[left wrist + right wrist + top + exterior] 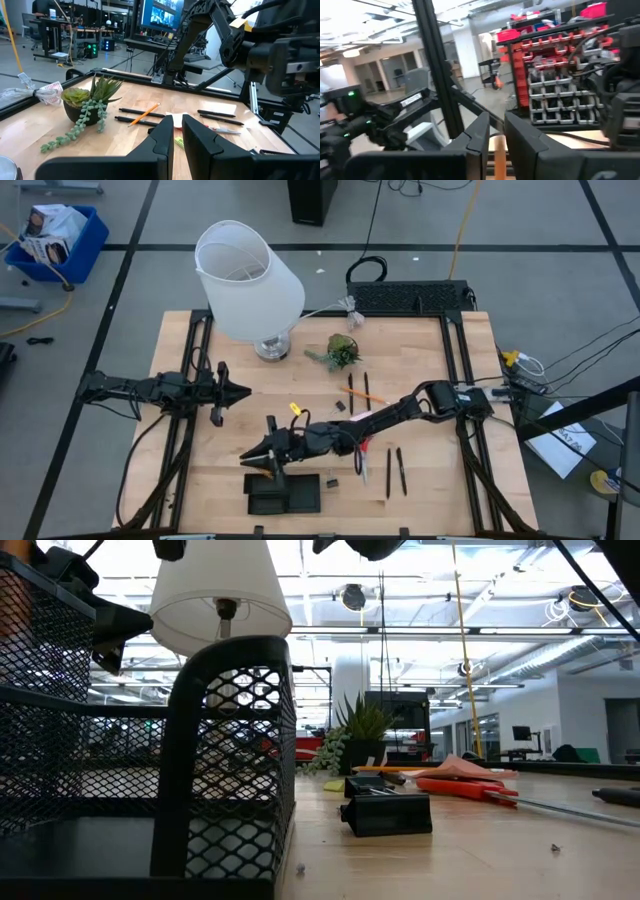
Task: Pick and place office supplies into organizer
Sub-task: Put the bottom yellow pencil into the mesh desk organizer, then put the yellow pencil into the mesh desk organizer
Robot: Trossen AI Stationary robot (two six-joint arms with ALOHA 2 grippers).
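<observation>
Right gripper over the organizer, fingers slightly parted, an orange pencil loose below them; light, stiff, slippery. Left gripper closed, empty.

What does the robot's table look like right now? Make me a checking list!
Surface: wooden table, no spills seen.
Job's things: organizer at the front edge; black pens and scissors loose on the table; orange pencil loose below the right gripper's tip.
Clutter: lamp, plant.
Grippers: left gripper shut, empty, waiting at left; right gripper over the organizer.
Cables: yellow cable on the floor behind.
Surroundings: blue bin on the floor.
</observation>
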